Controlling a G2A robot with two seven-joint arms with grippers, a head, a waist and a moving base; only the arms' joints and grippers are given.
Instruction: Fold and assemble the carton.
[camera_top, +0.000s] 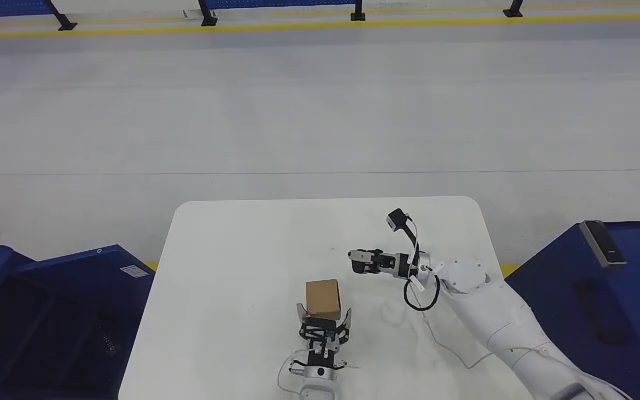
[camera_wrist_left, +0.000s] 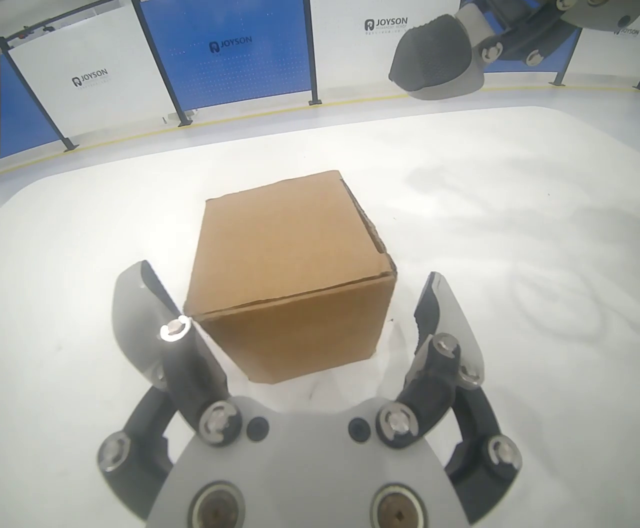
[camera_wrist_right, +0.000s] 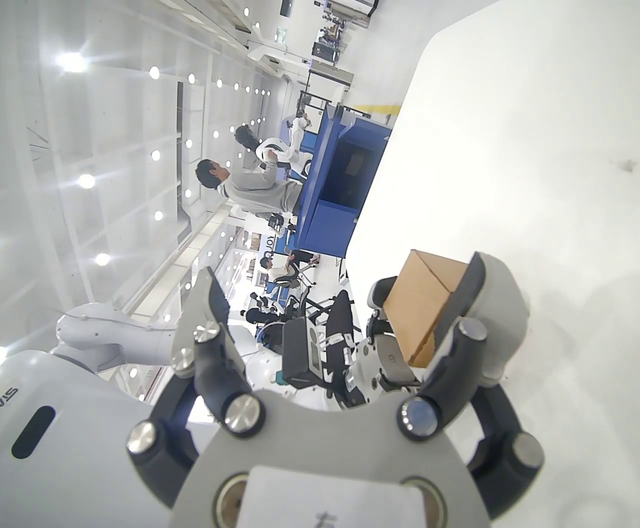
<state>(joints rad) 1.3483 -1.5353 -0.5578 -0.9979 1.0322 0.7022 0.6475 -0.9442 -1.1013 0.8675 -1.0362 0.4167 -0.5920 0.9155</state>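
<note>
A small brown carton (camera_top: 324, 298) (camera_wrist_left: 295, 270) stands closed as a cube on the white table (camera_top: 230, 260), near its middle. My left gripper (camera_top: 325, 322) (camera_wrist_left: 287, 305) sits just in front of the carton, open, its fingers (camera_wrist_left: 150, 305) on either side of the near face and apart from it. My right gripper (camera_top: 355, 261) (camera_wrist_right: 345, 290) hovers open and turned sideways above the table, to the right of and beyond the carton (camera_wrist_right: 425, 305). One of its fingertips (camera_wrist_left: 435, 55) shows in the left wrist view.
Blue bins stand beside the table on the left (camera_top: 70, 310) and right (camera_top: 590, 290). Bare white tabletop (camera_wrist_left: 500, 200) stretches beyond and to both sides of the carton. Blue barrier panels (camera_wrist_left: 225, 50) line the far floor.
</note>
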